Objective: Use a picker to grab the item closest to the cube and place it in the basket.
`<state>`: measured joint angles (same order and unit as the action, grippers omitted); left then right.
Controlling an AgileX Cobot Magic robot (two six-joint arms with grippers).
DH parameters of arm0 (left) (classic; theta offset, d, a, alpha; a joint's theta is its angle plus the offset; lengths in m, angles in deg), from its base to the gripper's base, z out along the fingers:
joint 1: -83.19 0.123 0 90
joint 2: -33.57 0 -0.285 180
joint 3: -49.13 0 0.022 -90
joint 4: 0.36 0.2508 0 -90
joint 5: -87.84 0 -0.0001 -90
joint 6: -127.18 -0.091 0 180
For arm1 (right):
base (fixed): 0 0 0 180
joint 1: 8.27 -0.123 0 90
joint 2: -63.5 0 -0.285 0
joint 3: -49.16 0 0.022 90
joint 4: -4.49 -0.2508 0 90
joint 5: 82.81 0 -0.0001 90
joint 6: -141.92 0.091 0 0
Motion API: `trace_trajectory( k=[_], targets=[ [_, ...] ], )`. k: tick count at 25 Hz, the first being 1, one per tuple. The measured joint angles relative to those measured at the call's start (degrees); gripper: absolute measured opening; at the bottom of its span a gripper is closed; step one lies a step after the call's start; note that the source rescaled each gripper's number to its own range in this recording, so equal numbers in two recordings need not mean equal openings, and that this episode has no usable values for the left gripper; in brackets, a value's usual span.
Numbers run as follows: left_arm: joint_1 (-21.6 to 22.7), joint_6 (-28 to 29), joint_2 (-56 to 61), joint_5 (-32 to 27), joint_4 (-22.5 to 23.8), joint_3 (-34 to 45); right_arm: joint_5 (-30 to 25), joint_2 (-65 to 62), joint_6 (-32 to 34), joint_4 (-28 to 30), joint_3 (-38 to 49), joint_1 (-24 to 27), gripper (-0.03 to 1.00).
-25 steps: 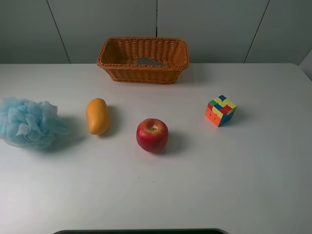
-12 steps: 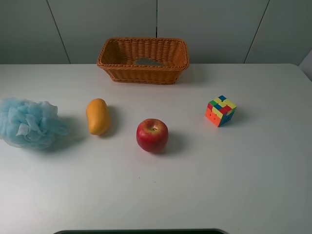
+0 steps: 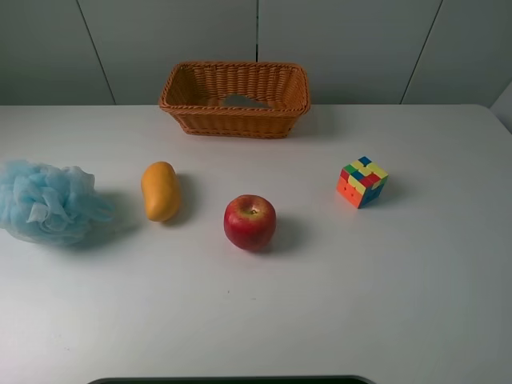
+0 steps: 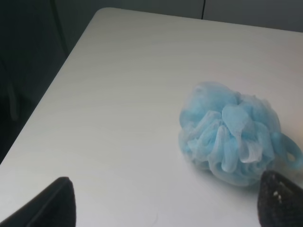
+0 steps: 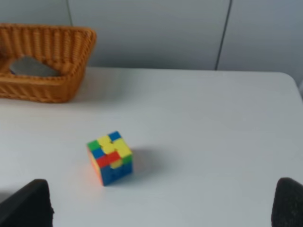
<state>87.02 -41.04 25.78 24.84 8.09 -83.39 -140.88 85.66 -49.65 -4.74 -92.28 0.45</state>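
You are working on a white table point(image 3: 416, 304) with 5 things on it, and neither arm is showing in the high view. Taking the cube as your landmark: the wicker basket point(image 3: 234, 98) is sitting far behind it toward the wall, the blue mesh pouf point(image 3: 46, 202) is lying farthest from it, the mango point(image 3: 160, 190) is resting between pouf and apple, and the apple point(image 3: 250, 222) is standing nearest the cube point(image 3: 362, 181), so judge that your target.

Both wrist views are showing dark fingertips at opposite edges, so the left gripper point(image 4: 165, 201) and right gripper point(image 5: 161, 203) are standing wide and holding nothing.

Expect the apple to be firm, fairly heavy, smooth and prone to rolling. Be closing across its widest middle, not near the stem.
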Motion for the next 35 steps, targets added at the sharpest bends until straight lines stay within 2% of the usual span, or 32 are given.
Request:
trace_trajectory(
  k=[5, 12, 22, 35],
  targets=[
    [0.0, 0.0, 0.0, 0.0, 0.0, 0.0, -2.9, -3.9, 2.5, 4.2, 1.8, 0.0, 1.00],
    [0.0, 0.0, 0.0, 0.0, 0.0, 0.0, -4.3, -13.9, 5.1, 5.4, 9.0, 0.0, 1.00],
    [0.0, 0.0, 0.0, 0.0, 0.3, 0.0, -4.3, -14.4, 8.5, 8.1, 9.3, -4.8, 1.00],
    [0.0, 0.0, 0.0, 0.0, 0.3, 0.0, -4.3, -14.4, 8.9, 8.3, 9.3, -5.2, 1.00]
  ],
)
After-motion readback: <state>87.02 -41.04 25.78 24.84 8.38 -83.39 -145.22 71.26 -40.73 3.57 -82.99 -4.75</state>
